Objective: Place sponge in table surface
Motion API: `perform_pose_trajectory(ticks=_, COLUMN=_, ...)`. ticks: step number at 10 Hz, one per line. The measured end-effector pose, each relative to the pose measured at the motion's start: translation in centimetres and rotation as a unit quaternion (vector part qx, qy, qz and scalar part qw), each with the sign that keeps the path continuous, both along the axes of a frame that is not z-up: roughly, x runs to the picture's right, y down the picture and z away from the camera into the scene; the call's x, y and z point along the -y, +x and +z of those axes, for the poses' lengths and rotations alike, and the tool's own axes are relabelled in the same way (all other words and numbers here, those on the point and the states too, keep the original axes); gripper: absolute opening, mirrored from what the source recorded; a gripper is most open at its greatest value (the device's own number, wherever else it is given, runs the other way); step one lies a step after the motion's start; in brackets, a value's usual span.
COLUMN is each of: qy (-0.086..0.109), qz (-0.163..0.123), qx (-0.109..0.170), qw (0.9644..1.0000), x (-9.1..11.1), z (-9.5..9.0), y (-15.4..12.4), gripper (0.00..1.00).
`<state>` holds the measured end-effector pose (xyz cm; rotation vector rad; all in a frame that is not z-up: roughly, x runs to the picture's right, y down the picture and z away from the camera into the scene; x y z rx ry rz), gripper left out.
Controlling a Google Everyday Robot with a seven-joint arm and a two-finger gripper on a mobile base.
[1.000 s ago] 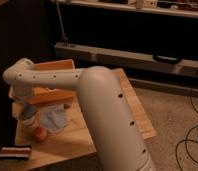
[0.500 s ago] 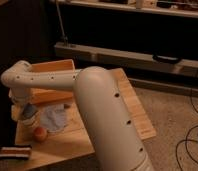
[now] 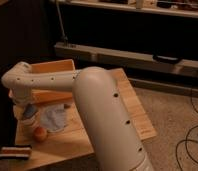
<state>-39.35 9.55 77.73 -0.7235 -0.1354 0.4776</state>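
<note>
Far left, a brown-and-white striped block point(image 3: 14, 151) lies flat at the table's front corner. Next over, the gripper point(image 3: 28, 103) hangs off the white arm's point(image 3: 99, 115) bent end, over the table. The small blue-grey chunk there is part of the gripper. Honestly can't tell if the gripper is clamped or loose. Compared to half a second ago, that end has come down a bit. A round orange ball point(image 3: 40, 133) sits just beside a rumpled blue-grey cloth point(image 3: 55, 118). The boxy orange bin point(image 3: 51, 65) is behind, and the pale planked table surface point(image 3: 134, 107) runs off right.
</note>
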Motion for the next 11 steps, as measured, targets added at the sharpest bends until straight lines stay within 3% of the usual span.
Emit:
perform_pose_trajectory(ticks=5, qy=-0.001, qz=0.001, qx=-0.005, qw=1.0000, x=0.4, z=0.8, y=0.3, gripper=0.55)
perform_pose_trajectory(ticks=7, qy=-0.004, qz=0.006, qx=0.007, qw=1.0000, x=0.8, z=0.4, y=0.3, gripper=0.55)
perform_pose_trajectory(ticks=11, qy=0.017, qz=0.002, qx=0.042, qw=0.9990, x=4.1, z=-4.5, y=-0.3, gripper=0.55)
